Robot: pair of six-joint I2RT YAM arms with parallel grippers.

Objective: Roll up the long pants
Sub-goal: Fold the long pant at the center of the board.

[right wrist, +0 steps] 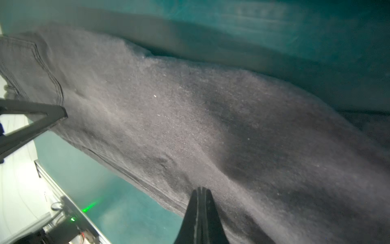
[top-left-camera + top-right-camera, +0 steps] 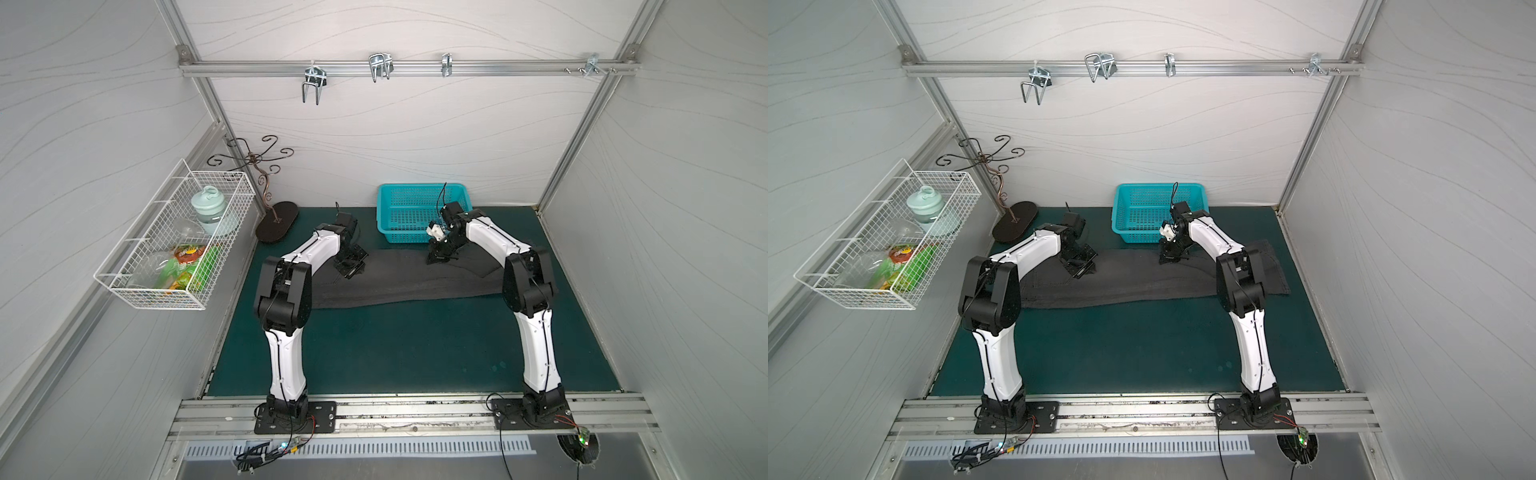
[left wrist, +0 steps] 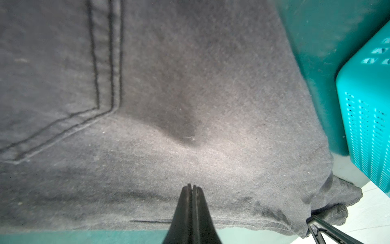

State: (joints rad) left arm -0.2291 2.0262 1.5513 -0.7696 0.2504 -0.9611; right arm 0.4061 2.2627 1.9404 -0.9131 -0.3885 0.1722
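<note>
The long pants (image 2: 399, 282) (image 2: 1142, 284) are dark charcoal grey and lie folded in a long band across the back of the green mat (image 2: 415, 349). My left gripper (image 2: 351, 271) (image 2: 1079, 272) is shut, its tips down on the cloth near the stitched pocket (image 3: 63, 95). In the left wrist view the closed tips (image 3: 191, 186) rest just inside the pants' edge. My right gripper (image 2: 435, 259) (image 2: 1168, 259) is also shut, tips (image 1: 202, 188) on the cloth at the band's far edge. I see no cloth between either pair of jaws. A soft ridge runs through the pants (image 1: 190, 116).
A teal plastic basket (image 2: 419, 212) (image 2: 1154, 212) (image 3: 369, 126) stands right behind the pants, next to the right gripper. A curly metal stand (image 2: 276, 222) sits at the back left. A white wire basket (image 2: 174, 245) with packets hangs on the left wall.
</note>
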